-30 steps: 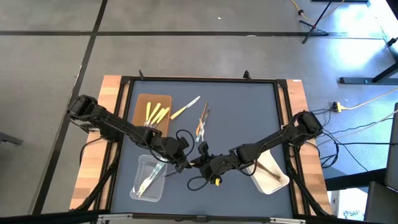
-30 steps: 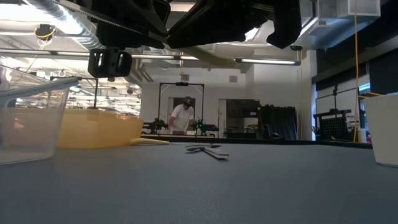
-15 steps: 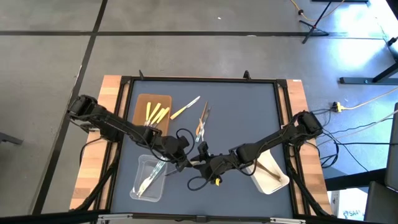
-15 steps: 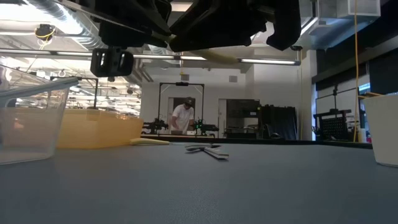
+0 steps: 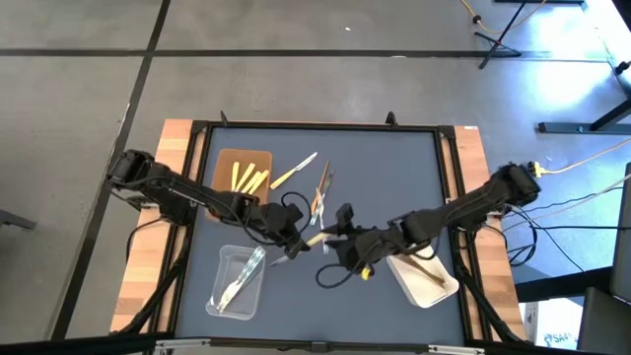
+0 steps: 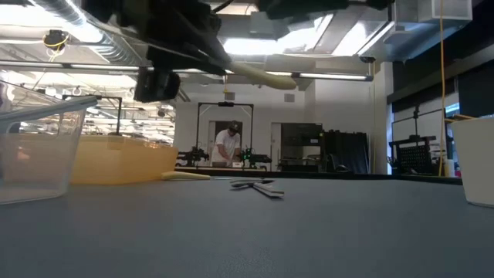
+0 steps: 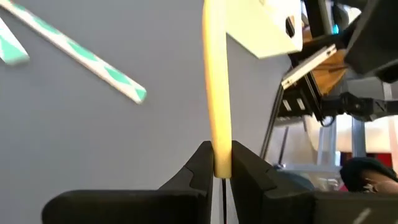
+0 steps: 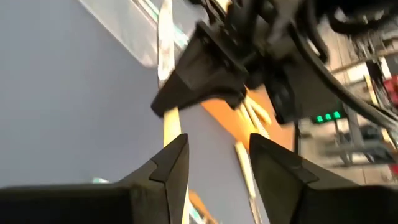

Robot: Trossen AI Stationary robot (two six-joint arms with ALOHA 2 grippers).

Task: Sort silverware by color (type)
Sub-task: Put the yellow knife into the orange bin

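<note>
A pale yellow utensil point(image 7: 214, 93) of the silverware hangs above the table's middle, with my left gripper point(image 5: 294, 248) shut on it. My right gripper point(image 8: 217, 162) stands open just right of it point(image 5: 335, 229), with nothing between its fingers. In the right wrist view the utensil point(image 8: 169, 127) shows ahead of the open fingers. More yellow utensils lie in the brown tray point(image 5: 225, 158). Clear ones lie in the clear tray point(image 5: 219, 258), and a wooden one lies in the white tray point(image 5: 409, 286). My left gripper pinches the middle of the yellow utensil point(image 7: 222, 163) between its two fingertips. The fingers come from the table's left, slanting down. The handle runs on ahead in line with them. It is lifted clear of the table, nearly level in the low view point(image 6: 262, 75).
A loose yellow utensil point(image 5: 294, 170) and a small cluster of clear and wooden ones point(image 5: 321, 192) lie on the mat behind the grippers. A person stands far off in the room point(image 6: 226, 145).
My right gripper has opened and let go of the yellow utensil. It then rose and drew back toward the table's right edge. My left gripper stays shut on the utensil and has swung a little toward the far edge, keeping it clear of the table.
</note>
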